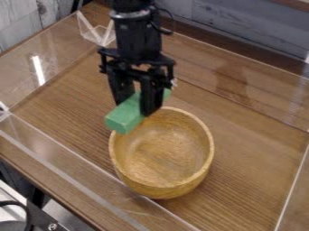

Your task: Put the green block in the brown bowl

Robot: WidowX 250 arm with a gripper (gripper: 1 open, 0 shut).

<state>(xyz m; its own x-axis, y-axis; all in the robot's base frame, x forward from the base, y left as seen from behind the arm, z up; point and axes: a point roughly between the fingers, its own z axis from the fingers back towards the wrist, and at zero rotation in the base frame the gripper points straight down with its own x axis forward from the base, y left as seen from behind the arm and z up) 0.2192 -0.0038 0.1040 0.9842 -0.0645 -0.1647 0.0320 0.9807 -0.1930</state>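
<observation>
Green block [123, 115] hangs clamped in the tool [135, 106] above the brown bowl's [163, 180] rim.

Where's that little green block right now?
The green block hangs clamped in the fingers, left of picture centre, just above the brown bowl's far-left rim.

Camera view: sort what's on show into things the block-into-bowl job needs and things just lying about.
Needed for the job:
- green block, held in the end effector over the bowl's far-left rim
- brown bowl, with nothing in it

Just lying about:
- no loose items; only the wooden table and the clear wall around it
</observation>
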